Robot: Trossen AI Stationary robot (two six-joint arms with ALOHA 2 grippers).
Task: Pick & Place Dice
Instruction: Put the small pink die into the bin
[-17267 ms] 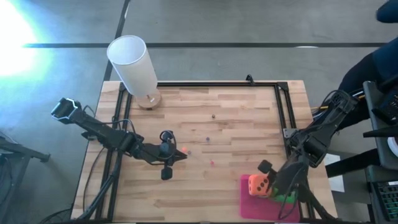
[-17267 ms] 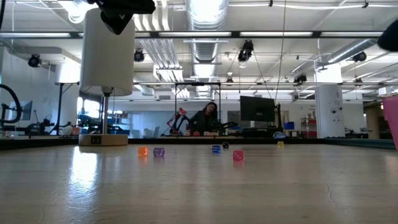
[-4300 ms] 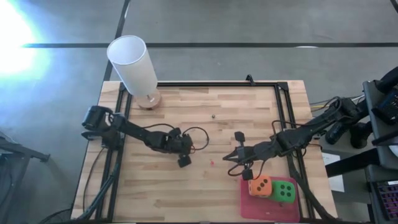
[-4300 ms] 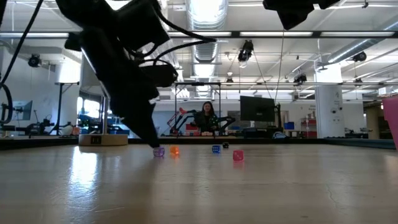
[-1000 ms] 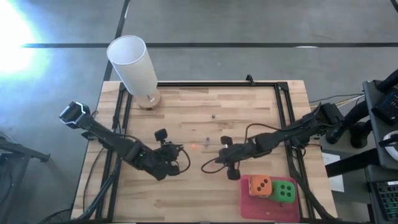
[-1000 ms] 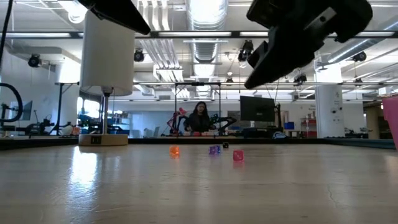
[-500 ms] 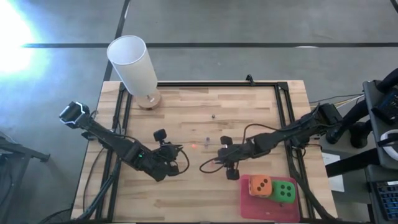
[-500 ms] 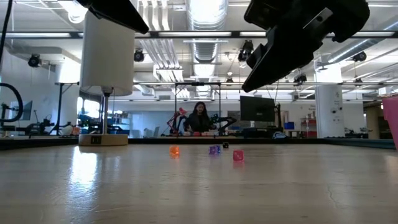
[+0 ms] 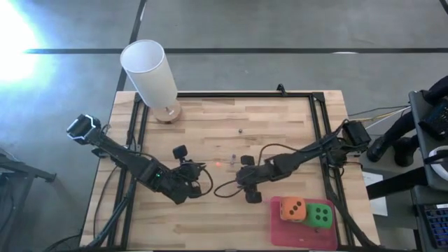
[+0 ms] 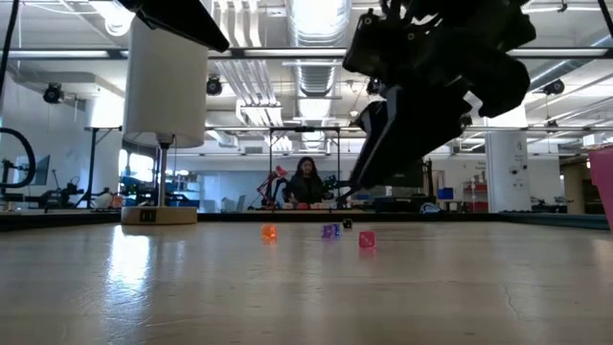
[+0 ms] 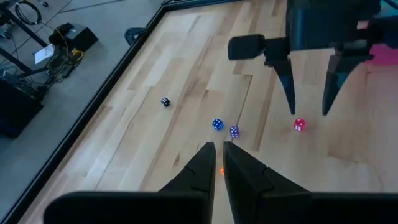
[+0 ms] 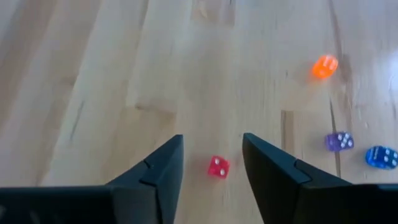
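Two big dice, an orange one (image 9: 292, 208) and a green one (image 9: 321, 215), rest on the pink mat (image 9: 294, 231) at the near right. The other big dice are out of view. Tiny dice lie mid-table: red (image 12: 217, 167), orange (image 12: 324, 66), purple (image 12: 339, 141), blue (image 12: 380, 156) and black (image 11: 165, 102). My right gripper (image 12: 211, 155) is open and points down. Its fingers stand on either side of the red die (image 11: 300, 124), a little above the table (image 10: 359, 177). My left gripper (image 11: 216, 154) is shut and empty, raised over the table left of centre (image 9: 203, 172).
A tall white cylinder (image 9: 150, 73) on a round wooden base stands at the far left corner. A black frame (image 9: 318, 119) runs along the table's far, left and right edges. People and desks show far behind the table in the low view.
My right gripper has gone toward the table's left edge and down over the tiny red die, staying open. The tiny orange and purple dice have moved to the right.
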